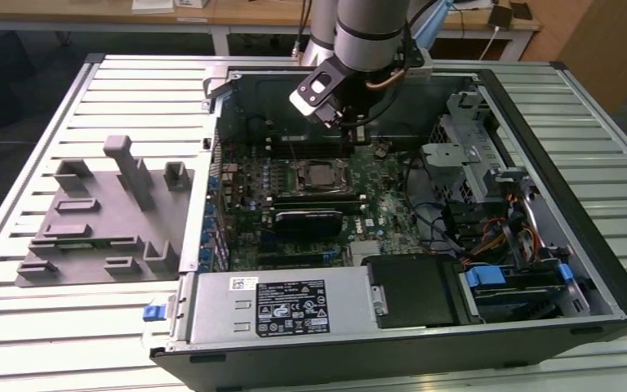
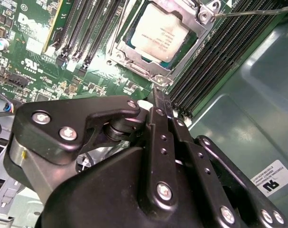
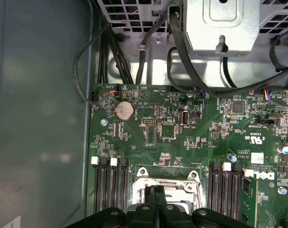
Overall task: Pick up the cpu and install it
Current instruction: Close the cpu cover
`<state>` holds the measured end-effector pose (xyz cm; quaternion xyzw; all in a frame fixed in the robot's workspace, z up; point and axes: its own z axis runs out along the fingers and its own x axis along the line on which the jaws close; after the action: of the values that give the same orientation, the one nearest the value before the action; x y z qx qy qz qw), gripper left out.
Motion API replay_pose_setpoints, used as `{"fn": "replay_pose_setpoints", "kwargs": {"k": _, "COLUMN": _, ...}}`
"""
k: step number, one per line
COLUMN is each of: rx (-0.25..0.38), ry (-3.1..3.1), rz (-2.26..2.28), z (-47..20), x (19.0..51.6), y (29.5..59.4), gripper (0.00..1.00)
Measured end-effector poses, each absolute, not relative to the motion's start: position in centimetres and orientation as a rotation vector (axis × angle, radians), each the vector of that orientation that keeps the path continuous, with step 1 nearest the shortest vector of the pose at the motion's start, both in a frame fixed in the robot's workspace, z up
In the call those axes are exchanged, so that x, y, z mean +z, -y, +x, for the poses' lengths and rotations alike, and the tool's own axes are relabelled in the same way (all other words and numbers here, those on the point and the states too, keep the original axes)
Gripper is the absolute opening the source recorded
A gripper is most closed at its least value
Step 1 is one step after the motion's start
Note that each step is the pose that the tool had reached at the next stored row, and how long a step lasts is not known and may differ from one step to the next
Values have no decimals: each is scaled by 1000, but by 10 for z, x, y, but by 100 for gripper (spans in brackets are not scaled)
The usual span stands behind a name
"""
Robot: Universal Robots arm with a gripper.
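The cpu, a silvery square chip, lies in the motherboard socket with the metal socket frame around its rim. It also shows in the middle of the board in the exterior view. My gripper hangs just above the board beside the socket's edge, apart from the chip. Its two black fingers are pressed together with nothing between them. In the exterior view the gripper sits over the back part of the open computer case. A thin metal lever sticks out from the socket corner.
The open case lies on a slatted white table. A grey fixture block stands at the exterior view's left. Memory slots flank the socket. Black cables, a drive cage and the power supply crowd the case.
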<state>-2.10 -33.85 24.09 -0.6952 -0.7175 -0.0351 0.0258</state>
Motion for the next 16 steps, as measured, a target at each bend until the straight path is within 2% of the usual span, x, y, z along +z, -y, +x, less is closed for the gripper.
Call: {"fn": "replay_pose_setpoints", "kwargs": {"k": 16, "rx": -109, "ry": 2218, "rz": -2149, "z": -29, "x": 237, "y": 341, "gripper": 11}}
